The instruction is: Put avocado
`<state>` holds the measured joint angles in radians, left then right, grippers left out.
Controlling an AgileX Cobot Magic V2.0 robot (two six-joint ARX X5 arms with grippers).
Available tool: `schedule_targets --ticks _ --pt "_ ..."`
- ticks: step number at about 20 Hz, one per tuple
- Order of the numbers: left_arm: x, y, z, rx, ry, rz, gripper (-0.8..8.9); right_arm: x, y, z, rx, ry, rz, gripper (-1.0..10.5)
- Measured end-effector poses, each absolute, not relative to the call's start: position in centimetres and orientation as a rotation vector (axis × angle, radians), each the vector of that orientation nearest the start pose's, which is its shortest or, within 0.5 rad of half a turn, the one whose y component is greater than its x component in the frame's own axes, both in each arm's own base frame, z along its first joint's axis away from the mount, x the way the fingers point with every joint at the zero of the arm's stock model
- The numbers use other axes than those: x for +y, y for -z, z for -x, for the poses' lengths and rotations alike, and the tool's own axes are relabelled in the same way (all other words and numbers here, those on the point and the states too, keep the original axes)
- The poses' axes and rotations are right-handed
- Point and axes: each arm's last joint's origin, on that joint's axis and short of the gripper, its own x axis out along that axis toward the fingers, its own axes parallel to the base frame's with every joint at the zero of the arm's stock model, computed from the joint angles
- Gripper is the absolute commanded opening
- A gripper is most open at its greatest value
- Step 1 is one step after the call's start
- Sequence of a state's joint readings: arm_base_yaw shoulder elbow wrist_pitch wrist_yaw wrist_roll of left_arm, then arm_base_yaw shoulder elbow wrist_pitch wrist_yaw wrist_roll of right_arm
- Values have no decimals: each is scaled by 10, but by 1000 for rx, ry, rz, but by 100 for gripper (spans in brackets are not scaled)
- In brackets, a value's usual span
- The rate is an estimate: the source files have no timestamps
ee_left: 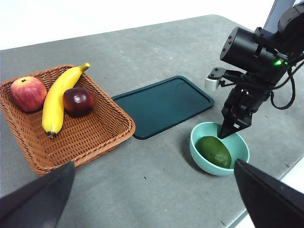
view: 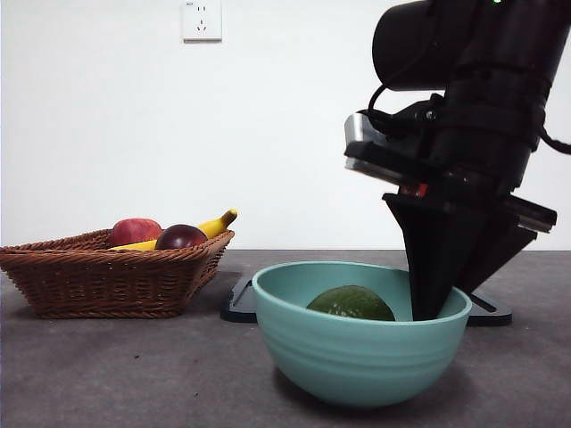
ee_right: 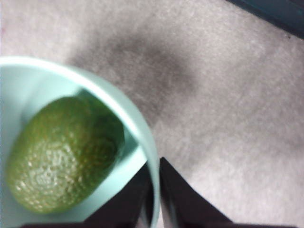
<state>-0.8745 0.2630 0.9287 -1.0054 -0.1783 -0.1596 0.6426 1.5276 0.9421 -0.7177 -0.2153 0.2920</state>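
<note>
The dull green avocado (view: 351, 303) (ee_left: 214, 151) (ee_right: 57, 161) lies inside a pale teal bowl (view: 339, 357) (ee_left: 194, 145) (ee_right: 138, 124) on the grey table. My right gripper (view: 437, 308) (ee_left: 223, 133) (ee_right: 156, 190) reaches down onto the bowl's rim beside the avocado. One jaw is inside the bowl and one outside, shut on the rim, not touching the fruit. My left gripper (ee_left: 153, 164) hangs high above the table, open and holding nothing.
A wicker basket (view: 116, 276) (ee_left: 114, 128) holds a red apple (view: 134, 230) (ee_left: 28, 93), a banana (view: 219, 223) (ee_left: 59, 102) and a dark maroon fruit (view: 181, 236) (ee_left: 78, 100). A dark teal tray (view: 239, 303) (ee_left: 164, 104) lies between basket and bowl. The table's edge runs close to the bowl.
</note>
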Motion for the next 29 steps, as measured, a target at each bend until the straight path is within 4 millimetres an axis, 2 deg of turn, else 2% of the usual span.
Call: schedule_targets --ticks 3,6,8,12,15,18,21,25,26,29 --pt "-6 -339 -11 353 662 -22 688 170 -207 -220 1396 -493 19 5" --pt "-6 -339 -11 353 662 -22 688 170 -233 -237 1357 -461 -26 5" --pt "-6 -340 -12 343 664 -19 688 165 -244 -257 1345 -407 -47 5" --pt "-7 -343 -12 313 668 -4 688 157 -254 -302 1343 -345 -85 5" --pt "-7 -343 -12 313 668 -4 688 150 -245 -346 1340 -303 -104 5" --pt "-7 -343 -12 313 668 -4 688 146 -223 -375 1352 -271 -120 5" --pt "-7 -343 -12 313 668 -4 688 147 -208 -380 1381 -256 -108 5" --pt "-7 -343 -12 313 668 -4 688 146 -207 -381 1378 -245 -96 6" --pt "-7 -343 -12 313 668 -4 688 146 -207 -381 1381 -243 -96 33" --pt "-7 -343 -12 313 668 -4 688 145 -206 -380 1389 -238 -94 401"
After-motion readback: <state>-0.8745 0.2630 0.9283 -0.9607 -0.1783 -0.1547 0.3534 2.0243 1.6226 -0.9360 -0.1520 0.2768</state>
